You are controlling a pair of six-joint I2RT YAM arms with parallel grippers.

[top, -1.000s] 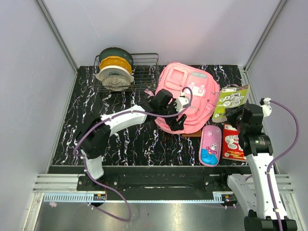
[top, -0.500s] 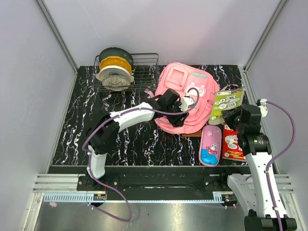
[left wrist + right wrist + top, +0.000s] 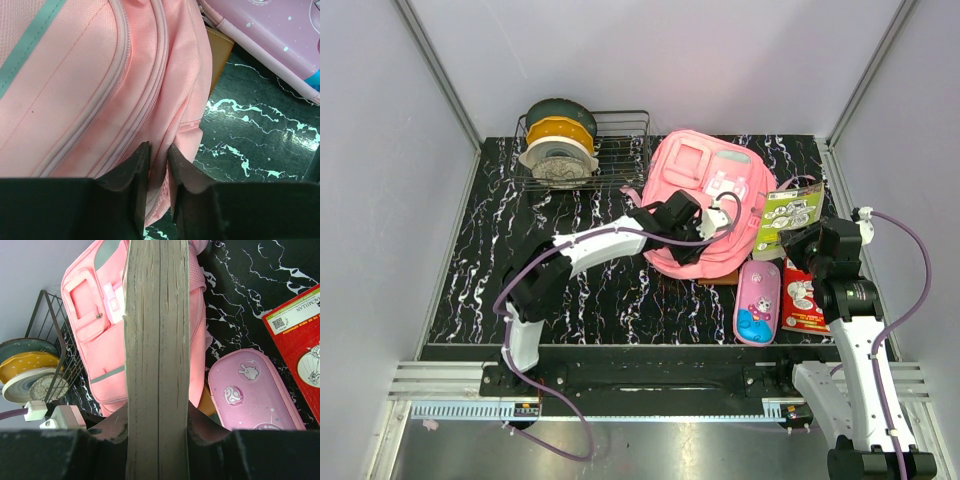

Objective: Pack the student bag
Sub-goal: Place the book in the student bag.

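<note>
Bag: the pink bag lies flat on the dark marbled desk in the upper centre of the overhead frame, front pockets facing up. No opening shows yet.
Left hand: the left hand is at the bag's lower edge. Its fingers are drawn in to a narrow gap, pinching a fold of pink fabric beside the zip seams.
Just changed: a second ago this hand stood wide open, already at that edge. It has since dipped slightly and closed on the cloth.
Right hand: the right hand, right of the bag, is clamped on a thick book with a green cover, held on edge. The grip is as before, and the book has come slightly closer to the bag.
Nearby: a pink pencil case lies just below the bag, with a red book to its right. A wire rack of plates sits at upper left.
Meaning: probably the bag is being gripped to steady or open it so the book can go in. Packing has barely started.
</note>
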